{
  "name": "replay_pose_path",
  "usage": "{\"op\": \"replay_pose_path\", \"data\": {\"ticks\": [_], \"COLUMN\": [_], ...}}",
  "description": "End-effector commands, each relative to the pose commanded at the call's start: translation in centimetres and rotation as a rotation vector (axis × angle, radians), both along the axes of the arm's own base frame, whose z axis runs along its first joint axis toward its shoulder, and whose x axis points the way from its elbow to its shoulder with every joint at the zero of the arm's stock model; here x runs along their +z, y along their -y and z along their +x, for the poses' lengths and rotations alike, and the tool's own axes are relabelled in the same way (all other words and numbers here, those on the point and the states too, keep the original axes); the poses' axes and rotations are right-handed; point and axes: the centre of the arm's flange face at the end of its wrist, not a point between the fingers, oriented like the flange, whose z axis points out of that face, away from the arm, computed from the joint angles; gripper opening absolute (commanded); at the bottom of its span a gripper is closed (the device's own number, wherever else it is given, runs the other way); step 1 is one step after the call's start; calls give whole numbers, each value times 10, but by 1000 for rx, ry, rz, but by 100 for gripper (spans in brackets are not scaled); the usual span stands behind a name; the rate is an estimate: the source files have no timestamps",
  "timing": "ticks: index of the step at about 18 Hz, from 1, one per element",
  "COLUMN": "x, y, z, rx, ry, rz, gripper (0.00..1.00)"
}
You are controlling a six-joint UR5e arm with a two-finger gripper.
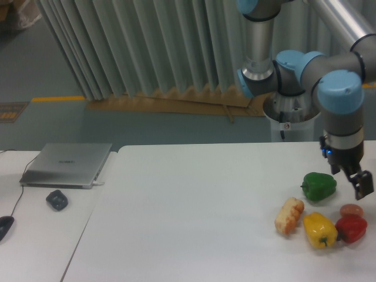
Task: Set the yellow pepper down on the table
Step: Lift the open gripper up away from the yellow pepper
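The yellow pepper (319,230) rests on the white table (194,211) near its front right, stem toward the camera. It lies between a bread roll (289,215) on its left and a red pepper (351,228) on its right. My gripper (359,184) hangs above and to the right of it, beside the green pepper (319,185), clear of the yellow one. Both dark fingers show near the frame's right edge, spread wide open. Nothing visible is held.
A small reddish round fruit (351,210) lies behind the red pepper. On a smaller desk at left sit a silver laptop (67,164), a dark mouse-like object (57,200) and a cable. The arm's base (286,111) stands behind the table.
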Motion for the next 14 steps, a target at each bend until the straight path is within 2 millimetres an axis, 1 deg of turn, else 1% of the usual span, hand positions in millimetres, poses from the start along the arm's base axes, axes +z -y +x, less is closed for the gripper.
{"op": "replay_pose_path", "data": {"ticks": [1, 3, 4, 5, 6, 7, 8, 9, 10, 12, 14], "x": [-4, 2, 5, 12, 7, 3, 3, 12, 17, 18, 17], "y": [5, 8, 8, 8, 5, 3, 1, 8, 12, 10, 0], "z": [-1, 3, 15, 25, 34, 39, 45, 58, 65, 70, 80], "rx": [-2, -2, -7, -1, 0, -4, -10, -11, -12, -12, 14], "ry": [8, 14, 55, 95, 151, 165, 177, 199, 210, 219, 218], "rz": [-6, 10, 27, 69, 96, 91, 86, 72, 66, 61, 58], "gripper": [100, 100, 100, 100, 100, 100, 100, 100, 100, 100, 100]}}
